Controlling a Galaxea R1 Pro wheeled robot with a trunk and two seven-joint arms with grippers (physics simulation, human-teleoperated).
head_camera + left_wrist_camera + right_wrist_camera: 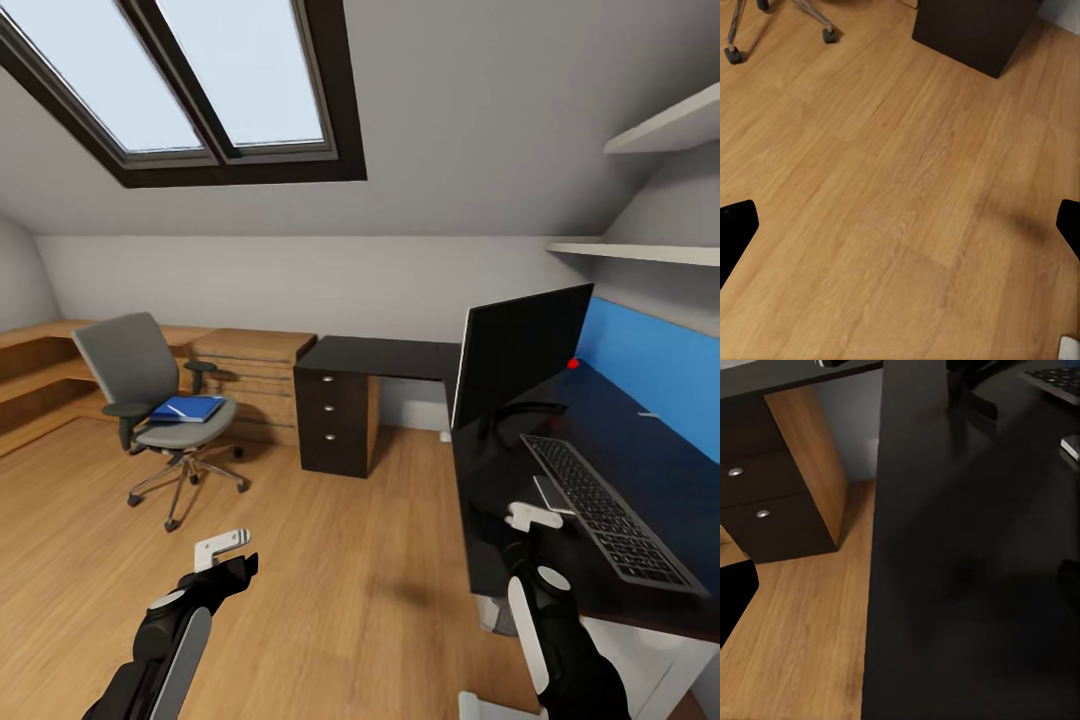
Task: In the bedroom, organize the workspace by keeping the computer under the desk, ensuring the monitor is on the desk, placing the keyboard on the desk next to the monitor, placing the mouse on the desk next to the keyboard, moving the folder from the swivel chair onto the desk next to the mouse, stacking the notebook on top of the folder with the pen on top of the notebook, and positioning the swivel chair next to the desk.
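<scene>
Keyboard [610,512] lies on desk [480,470]; right end effector [530,520] beside it.

The tabletop [640,440] runs out of the head view at the right edge, and the monitor [520,352] hides the stretch behind it. The keyboard [610,512] partly covers a small grey object [551,494] too small to identify. On the swivel chair [150,400], the blue item [187,408] looks like a folder. Each end effector's fingertips are cut off by the wrist views' edges.
</scene>
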